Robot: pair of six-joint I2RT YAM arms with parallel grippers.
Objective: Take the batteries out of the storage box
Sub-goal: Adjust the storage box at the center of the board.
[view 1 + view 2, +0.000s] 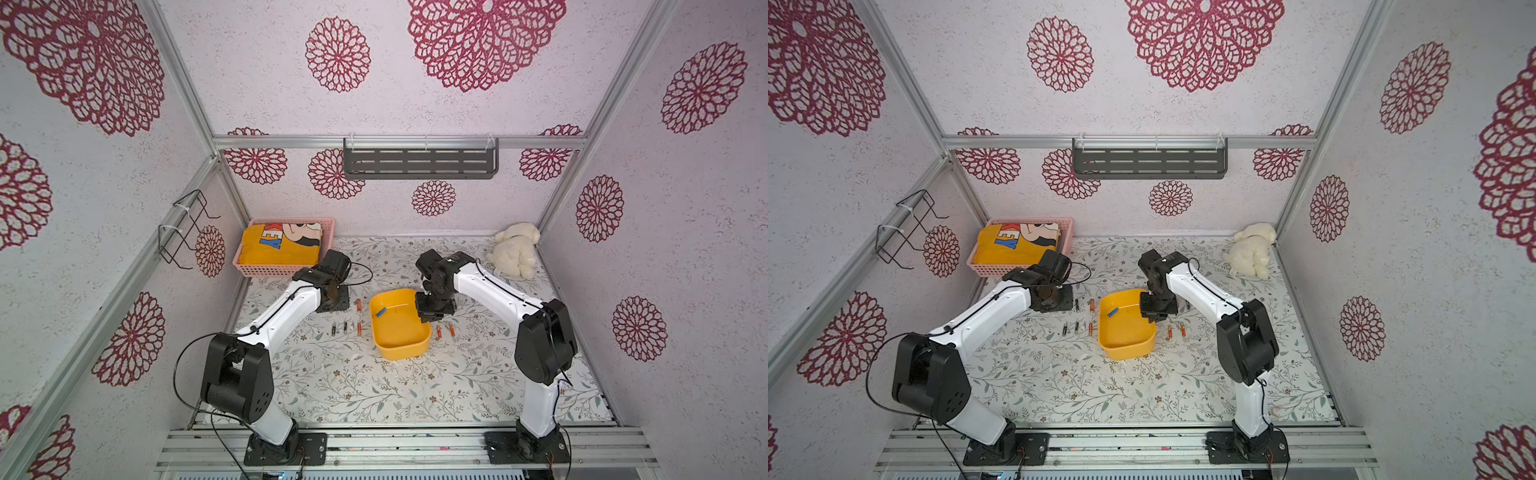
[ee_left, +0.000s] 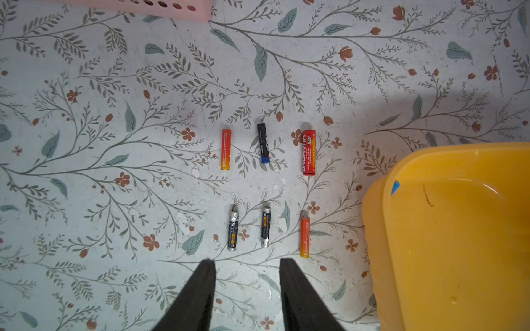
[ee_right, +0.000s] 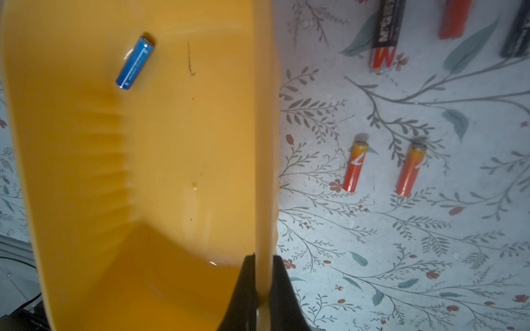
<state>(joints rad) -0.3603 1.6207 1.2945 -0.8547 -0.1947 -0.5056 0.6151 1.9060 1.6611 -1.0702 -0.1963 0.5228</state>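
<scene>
- One blue battery [image 1: 381,312] is all I can see inside the storage box [image 1: 419,353] in both top views, lying toward its far left corner. The other batteries [image 1: 347,328] lie in rows on the mat [image 1: 332,386] on both sides of the box. The right gripper [image 1: 428,318] sits on the box's right rim. If that arm lifts or tips the box, I'd expect the lone round battery to roll. It could lodge against a wall or spill out among the laid-out ones.
- Left wrist view: the left gripper [image 2: 247,262] stands parted and empty above six of the batteries [image 2: 263,143], with the box just beside them. To reach into the box from here it has to cross that patch, and a low pass could knock them rolling.
- Right wrist view: the right gripper's fingers [image 3: 246,275] are clenched on the thin box wall, one inside and one outside. The blue battery [image 3: 135,62] lies well apart from them, across the box floor. The hold is on a slick, narrow edge, so I'd worry about the box slipping or twisting if it is raised. Two orange batteries [image 3: 355,167] lie near the outside of that wall, and a box dragged sideways would sweep them.
</scene>
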